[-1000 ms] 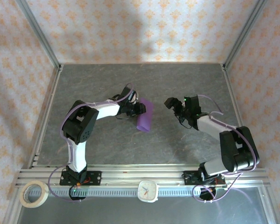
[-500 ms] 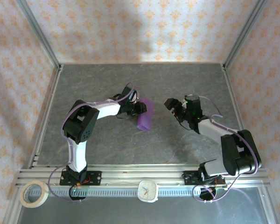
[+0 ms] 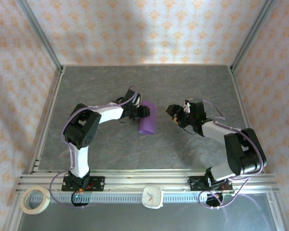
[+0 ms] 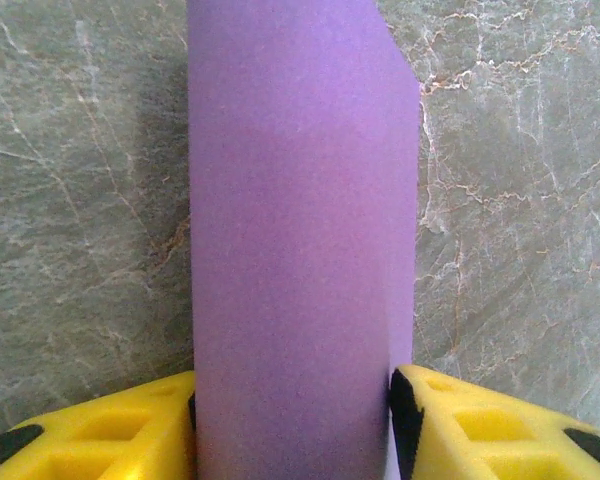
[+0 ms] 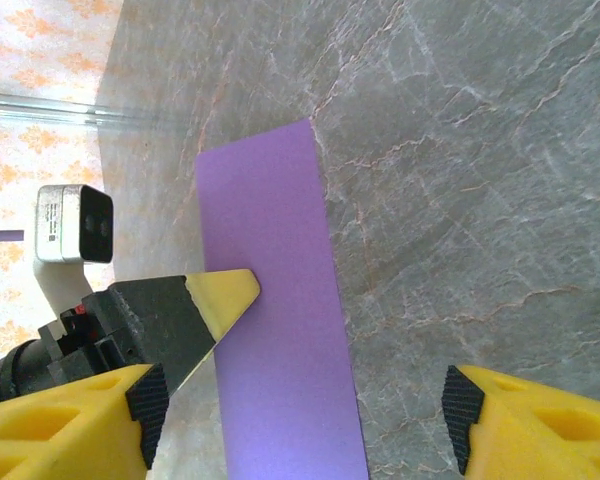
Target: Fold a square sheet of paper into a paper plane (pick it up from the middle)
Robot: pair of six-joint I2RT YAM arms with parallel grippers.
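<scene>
The square sheet of paper [image 3: 148,120] is purple and folded into a long narrow strip near the table's middle. In the left wrist view the paper [image 4: 300,200] bulges up between the yellow fingers, and both black pads press against its sides. My left gripper [image 3: 143,111] [image 4: 292,410] is shut on it. My right gripper [image 3: 172,111] [image 5: 305,405] hovers open just right of the strip, with nothing held. In the right wrist view the paper [image 5: 270,250] lies beyond the open jaws, with a left fingertip [image 5: 220,295] over its edge.
The grey stone table [image 3: 101,86] is fenced by aluminium posts and patterned walls. Along the near edge runs a metal rail [image 3: 135,185] with a roll of tape [image 3: 34,199] at the left and a small white clock [image 3: 152,196] in the middle.
My right gripper has moved left toward the paper and its jaws have narrowed a little. The left jaws have widened slightly, and the strip has shifted slightly left.
</scene>
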